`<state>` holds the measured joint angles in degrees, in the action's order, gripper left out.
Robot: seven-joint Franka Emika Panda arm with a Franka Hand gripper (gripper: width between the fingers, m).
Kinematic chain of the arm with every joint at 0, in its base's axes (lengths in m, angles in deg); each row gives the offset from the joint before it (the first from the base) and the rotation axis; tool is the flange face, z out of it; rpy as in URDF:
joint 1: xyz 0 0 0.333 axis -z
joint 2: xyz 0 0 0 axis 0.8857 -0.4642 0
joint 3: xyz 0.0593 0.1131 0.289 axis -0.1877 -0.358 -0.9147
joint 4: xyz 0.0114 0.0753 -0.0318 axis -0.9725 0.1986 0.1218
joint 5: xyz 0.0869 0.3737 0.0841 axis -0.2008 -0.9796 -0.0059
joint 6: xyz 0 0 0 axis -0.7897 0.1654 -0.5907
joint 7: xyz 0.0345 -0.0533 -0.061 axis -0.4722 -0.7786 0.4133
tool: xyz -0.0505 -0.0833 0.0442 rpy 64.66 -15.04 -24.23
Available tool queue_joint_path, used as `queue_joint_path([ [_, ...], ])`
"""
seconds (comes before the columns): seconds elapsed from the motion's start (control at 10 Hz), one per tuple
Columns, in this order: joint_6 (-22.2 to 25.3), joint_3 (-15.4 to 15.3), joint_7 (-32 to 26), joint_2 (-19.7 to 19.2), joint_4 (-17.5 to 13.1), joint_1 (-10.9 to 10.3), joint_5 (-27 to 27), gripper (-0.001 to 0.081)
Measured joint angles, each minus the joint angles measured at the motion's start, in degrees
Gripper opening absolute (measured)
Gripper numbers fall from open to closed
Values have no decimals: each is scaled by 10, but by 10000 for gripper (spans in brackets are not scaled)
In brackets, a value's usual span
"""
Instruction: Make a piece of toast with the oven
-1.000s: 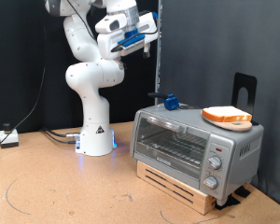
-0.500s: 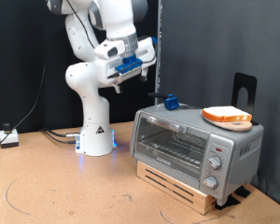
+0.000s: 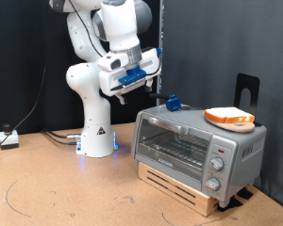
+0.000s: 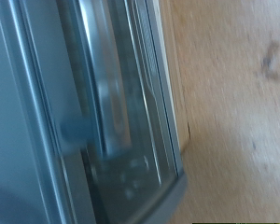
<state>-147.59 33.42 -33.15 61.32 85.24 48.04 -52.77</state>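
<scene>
The silver-grey oven [image 3: 198, 144] stands at the exterior view's right on a slatted wooden base, its glass door shut, wire rack visible inside, knobs on its right panel. The piece of toast [image 3: 229, 117] lies on a round light-wood plate on the oven's top. My gripper [image 3: 147, 82] hangs in the air above and to the exterior view's left of the oven, with nothing seen between its fingers. The wrist view shows the oven's glass door and top edge [image 4: 112, 121], blurred; the fingers do not show there.
The robot's white base [image 3: 96, 132] stands on the brown table to the exterior view's left of the oven. A small blue object [image 3: 172, 102] sits on the oven's top rear left. A black stand [image 3: 246, 89] rises behind the oven. Cables and a white box [image 3: 8, 139] lie at far left.
The gripper has come down, closer to the oven's top left corner. The toast and the oven have not moved.
</scene>
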Motion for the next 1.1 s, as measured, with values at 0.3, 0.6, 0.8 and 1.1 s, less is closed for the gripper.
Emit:
queue_joint_path([
  [0.3,-61,-20,4,-9,41,-2,-7,807],
  [0.6,-101,-49,11,-29,72,-3,-8,807],
  [0.8,-132,-73,35,-55,79,-7,-13,807],
  [1.1,-160,-91,53,-97,78,-11,-19,807],
])
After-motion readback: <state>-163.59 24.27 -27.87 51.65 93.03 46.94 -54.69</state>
